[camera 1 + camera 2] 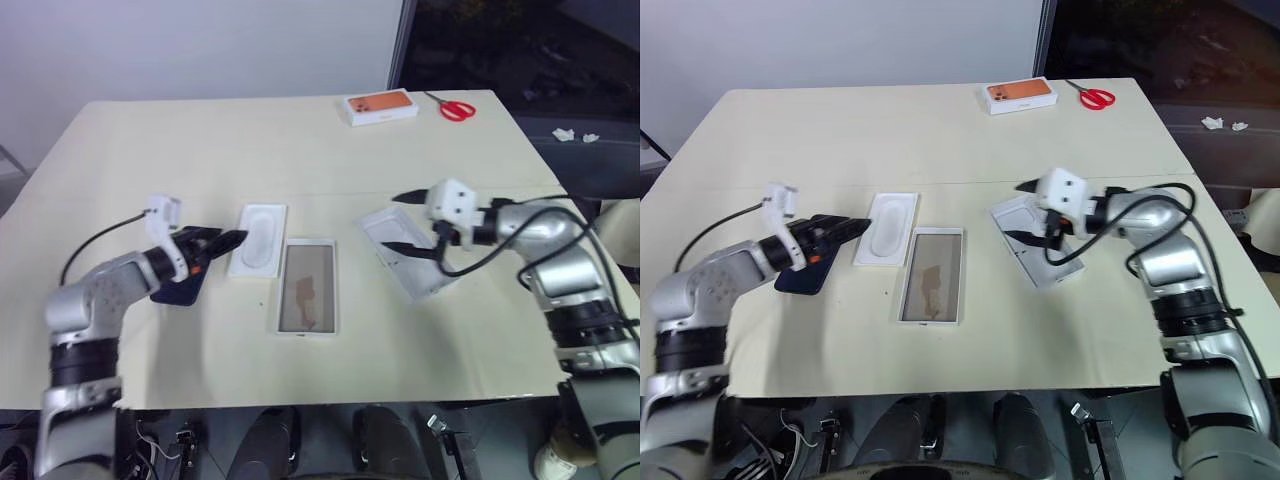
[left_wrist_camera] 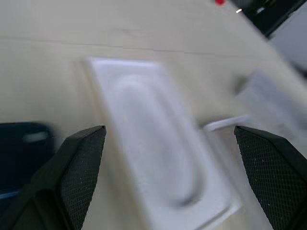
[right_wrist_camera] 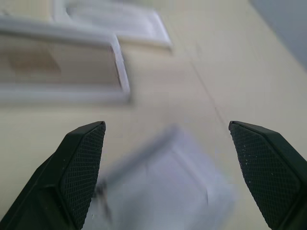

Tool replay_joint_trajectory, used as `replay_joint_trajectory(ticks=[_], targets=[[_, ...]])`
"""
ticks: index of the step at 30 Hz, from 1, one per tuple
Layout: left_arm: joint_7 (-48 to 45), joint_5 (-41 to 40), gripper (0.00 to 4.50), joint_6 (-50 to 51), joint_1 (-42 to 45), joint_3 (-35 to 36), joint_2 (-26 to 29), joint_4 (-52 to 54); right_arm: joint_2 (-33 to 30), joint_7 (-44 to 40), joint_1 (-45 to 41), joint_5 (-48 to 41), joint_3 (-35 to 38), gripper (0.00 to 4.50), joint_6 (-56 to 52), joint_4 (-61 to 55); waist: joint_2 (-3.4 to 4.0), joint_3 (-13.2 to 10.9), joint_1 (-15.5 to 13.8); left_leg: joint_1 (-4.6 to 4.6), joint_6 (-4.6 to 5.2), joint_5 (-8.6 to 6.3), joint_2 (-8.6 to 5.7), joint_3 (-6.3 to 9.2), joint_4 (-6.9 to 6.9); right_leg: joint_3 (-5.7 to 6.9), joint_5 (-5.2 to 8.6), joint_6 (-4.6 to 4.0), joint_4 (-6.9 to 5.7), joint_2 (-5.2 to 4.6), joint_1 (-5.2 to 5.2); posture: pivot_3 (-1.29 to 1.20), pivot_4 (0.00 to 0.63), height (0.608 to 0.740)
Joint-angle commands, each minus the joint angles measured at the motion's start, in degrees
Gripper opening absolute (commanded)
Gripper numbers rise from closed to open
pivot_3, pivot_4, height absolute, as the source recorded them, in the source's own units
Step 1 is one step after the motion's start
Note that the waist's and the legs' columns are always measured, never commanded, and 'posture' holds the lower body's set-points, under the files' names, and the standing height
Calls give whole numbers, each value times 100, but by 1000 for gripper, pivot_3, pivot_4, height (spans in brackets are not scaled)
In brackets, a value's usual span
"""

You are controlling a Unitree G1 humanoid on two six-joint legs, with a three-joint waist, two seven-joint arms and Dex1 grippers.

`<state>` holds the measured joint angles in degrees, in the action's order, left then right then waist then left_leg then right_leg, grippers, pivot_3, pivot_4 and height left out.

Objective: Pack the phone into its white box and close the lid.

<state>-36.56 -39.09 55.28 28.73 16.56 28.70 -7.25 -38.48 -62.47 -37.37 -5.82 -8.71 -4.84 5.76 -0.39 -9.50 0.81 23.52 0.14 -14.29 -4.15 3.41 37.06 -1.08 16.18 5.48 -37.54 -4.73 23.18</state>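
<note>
The dark navy phone [image 1: 178, 292] lies flat on the table, partly under my left wrist. My left gripper [image 1: 222, 240] is open just above the table, pointing at the white insert with an oval recess [image 1: 258, 240]; the left wrist view has that insert [image 2: 153, 153] between its fingers. The white box [image 1: 307, 287] lies open, tan floor up, right of the insert. The lid [image 1: 420, 262] lies inside-up further right. My right gripper [image 1: 405, 222] is open over the lid's far-left end, with nothing between its fingers.
An orange-topped white box [image 1: 380, 107] and red-handled scissors [image 1: 455, 108] sit at the table's far edge. The cream table [image 1: 200, 150] has bare room behind the three white pieces. The table's right edge lies close to my right arm.
</note>
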Motion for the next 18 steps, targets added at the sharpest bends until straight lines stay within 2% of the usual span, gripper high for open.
replay_joint_trajectory(ticks=[1,18], targets=[[265,-110,4499,400,192,167,58,-186,71,155,-64,31,-5,4310,-165,-400,-1,0,0,0,-21,12,0,0,0,0,0,0,1,1,0,0,150,740],[610,67,4499,449,488,124,6,-894,82,291,168,101,36,4310,59,-238,-5,0,-8,1,-23,14,-1,0,0,-3,0,0,2,0,0,0,150,740]])
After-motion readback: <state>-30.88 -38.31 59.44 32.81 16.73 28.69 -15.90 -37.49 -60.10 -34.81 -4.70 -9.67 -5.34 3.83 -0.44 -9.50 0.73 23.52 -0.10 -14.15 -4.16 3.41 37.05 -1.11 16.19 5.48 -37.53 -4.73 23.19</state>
